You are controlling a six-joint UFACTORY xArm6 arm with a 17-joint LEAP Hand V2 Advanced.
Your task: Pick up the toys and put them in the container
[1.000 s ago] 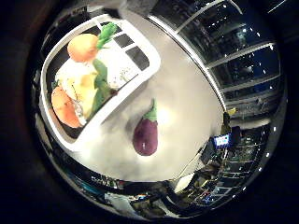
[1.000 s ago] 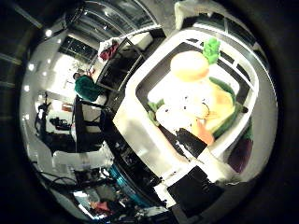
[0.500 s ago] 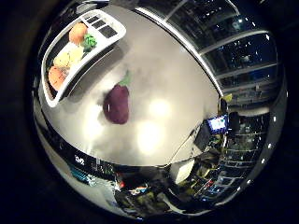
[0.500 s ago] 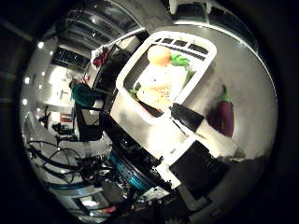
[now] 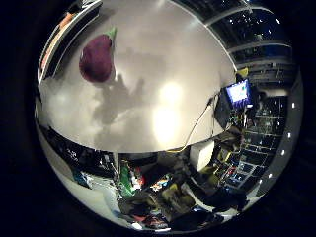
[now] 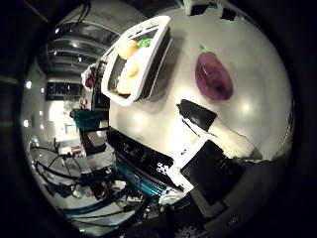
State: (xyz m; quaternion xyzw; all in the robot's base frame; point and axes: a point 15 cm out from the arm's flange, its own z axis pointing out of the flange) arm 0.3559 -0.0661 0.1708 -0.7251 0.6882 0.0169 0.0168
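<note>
We have swung away from the filled container (image 6: 143,59) at the worktop (image 5: 168,98) edge, toward the last toy, the eggplant (image 6: 214,77) lying beside it, our robot hand (image 6: 213,153) released, holding nothing

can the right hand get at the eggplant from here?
Probably yes. The eggplant lies alone on the bare white table, beside the white container but apart from it, with nothing over it. One finger of the right hand points its way; the hand sits above the table.
</note>
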